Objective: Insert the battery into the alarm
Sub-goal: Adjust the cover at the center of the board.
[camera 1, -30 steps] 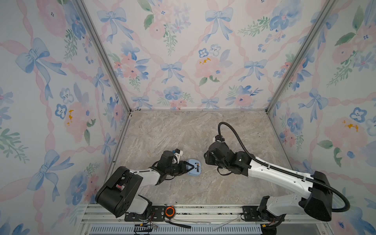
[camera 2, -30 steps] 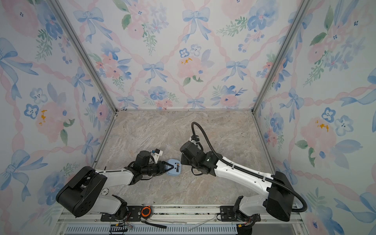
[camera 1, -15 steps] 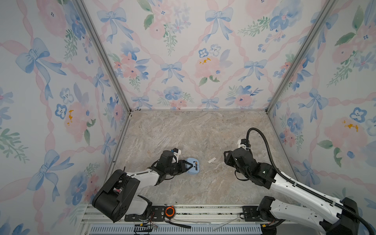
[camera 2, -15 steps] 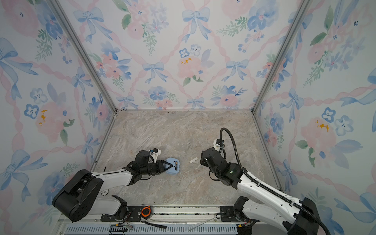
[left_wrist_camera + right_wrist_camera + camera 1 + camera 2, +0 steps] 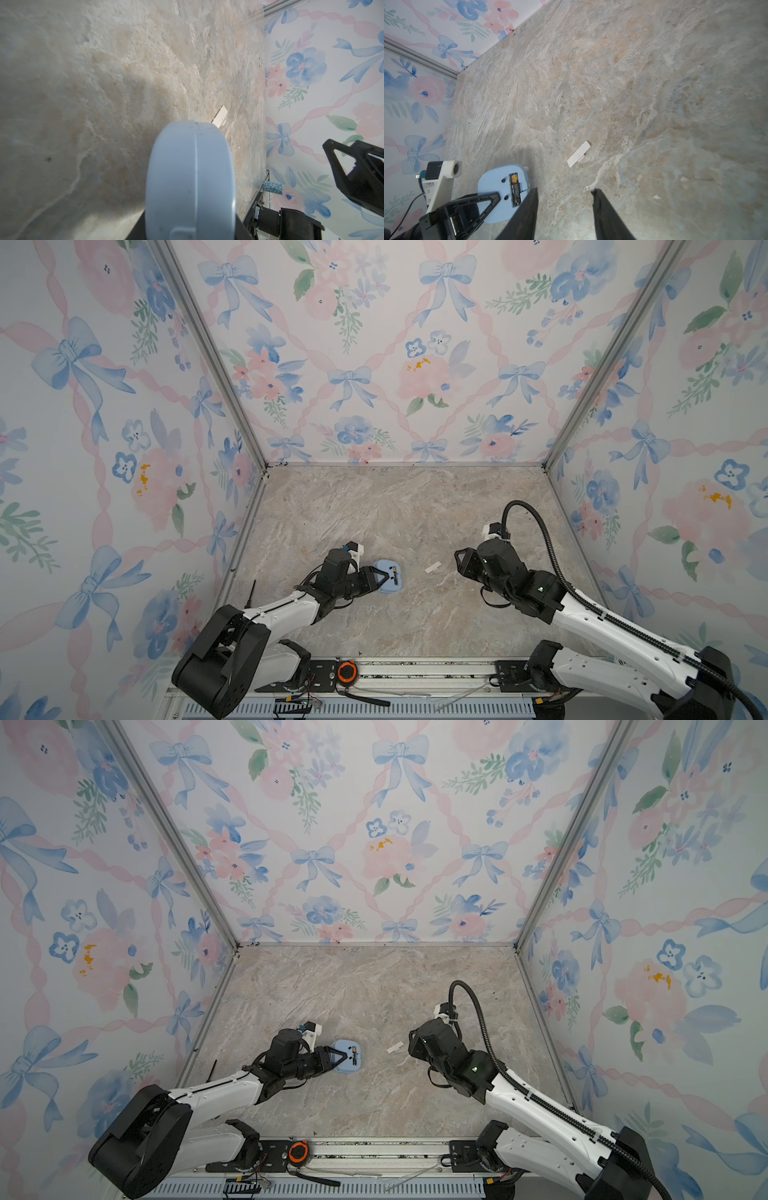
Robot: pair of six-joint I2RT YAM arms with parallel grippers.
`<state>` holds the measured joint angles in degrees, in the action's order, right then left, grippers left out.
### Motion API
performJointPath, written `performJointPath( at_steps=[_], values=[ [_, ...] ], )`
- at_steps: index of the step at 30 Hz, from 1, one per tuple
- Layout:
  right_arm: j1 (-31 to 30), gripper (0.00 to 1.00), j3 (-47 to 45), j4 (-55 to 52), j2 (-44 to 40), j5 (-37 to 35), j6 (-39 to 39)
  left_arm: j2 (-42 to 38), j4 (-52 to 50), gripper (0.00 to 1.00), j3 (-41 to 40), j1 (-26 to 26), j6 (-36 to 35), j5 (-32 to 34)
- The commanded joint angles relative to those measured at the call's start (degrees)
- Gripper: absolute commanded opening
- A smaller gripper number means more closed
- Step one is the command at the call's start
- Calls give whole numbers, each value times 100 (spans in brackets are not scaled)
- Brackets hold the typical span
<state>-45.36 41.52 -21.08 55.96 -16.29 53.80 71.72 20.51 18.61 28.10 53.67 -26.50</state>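
Observation:
The light-blue alarm (image 5: 386, 581) is held back up a little above the marble table, left of centre in both top views. My left gripper (image 5: 381, 575) is shut on it, one finger across its back and the other underneath. In the left wrist view the alarm's rim (image 5: 190, 178) fills the space between the jaws. The battery (image 5: 515, 190), black with an orange end, sits in the open slot in the alarm's back (image 5: 492, 188). My right gripper (image 5: 564, 190) is open and holds nothing, off to the right of the alarm above bare table.
A small white cover panel (image 5: 432, 568) lies flat on the table between the alarm and the right gripper (image 5: 460, 563). An orange-and-black tape measure (image 5: 346, 671) sits on the front rail. A thin black stick (image 5: 250, 593) leans by the left wall.
The right arm has drawn back to the right, away from the alarm it was over a second ago. The left gripper and the alarm have moved slightly to the left together.

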Motion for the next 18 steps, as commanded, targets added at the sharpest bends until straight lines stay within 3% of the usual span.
performJointPath(
  at_steps=[1,8,18],
  values=[
    [52,45,-144,176,-43,424,-248,194,958,0,-164,46,121,-598],
    [271,45,-138,-107,39,695,-241,706,2063,0,-285,65,161,-1041],
    [709,42,61,-5,973,1409,-97,1349,2401,0,-279,73,331,-1087]
  ],
)
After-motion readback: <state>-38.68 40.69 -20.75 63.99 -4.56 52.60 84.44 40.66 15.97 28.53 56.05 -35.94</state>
